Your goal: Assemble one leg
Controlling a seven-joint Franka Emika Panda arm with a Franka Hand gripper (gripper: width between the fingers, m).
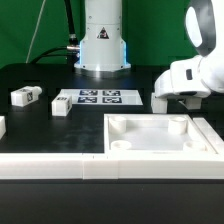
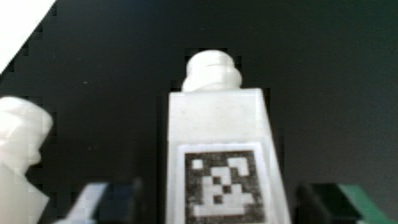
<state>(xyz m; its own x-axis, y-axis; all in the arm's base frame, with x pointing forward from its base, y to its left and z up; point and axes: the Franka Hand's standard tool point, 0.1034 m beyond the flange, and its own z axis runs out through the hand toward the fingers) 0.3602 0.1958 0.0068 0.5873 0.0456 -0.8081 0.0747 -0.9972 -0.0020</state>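
Observation:
In the wrist view a white leg with a black-and-white tag on its upper face lies lengthwise between my fingers, its narrow peg end pointing away. My gripper is open; the dark fingers stand on either side of the leg with gaps to it. In the exterior view my gripper is low at the table on the exterior view's right, just behind the large white panel, and the leg shows as a small white block beneath it.
Two more small white legs lie at the exterior view's left, and another white part at the edge. The marker board lies before the robot base. A blurred white part sits beside the leg.

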